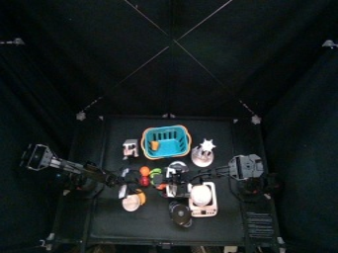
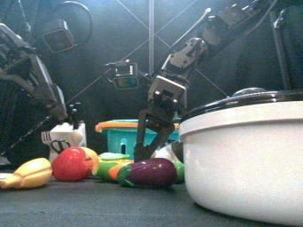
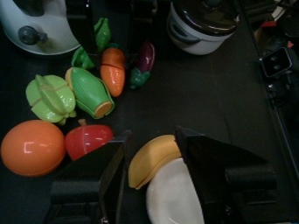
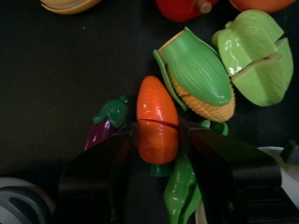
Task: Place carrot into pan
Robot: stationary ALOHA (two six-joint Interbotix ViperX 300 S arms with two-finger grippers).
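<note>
Straddling the carrot [image 4: 158,118], the right pincer [image 4: 158,162] stands with jaws wide, one on each side, not yet closed on it. The carrot lies on the surface [image 4: 59,87] between the corn [image 4: 198,79] and the eggplant [image 4: 107,122]. The left pincer [image 3: 158,162] hangs open above the banana [image 3: 158,162], holding nothing.

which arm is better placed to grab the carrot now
Right. The right gripper is open with its jaws straddling the carrot, pointing down at it. The left gripper sits off by the banana, away from the carrot.
</note>
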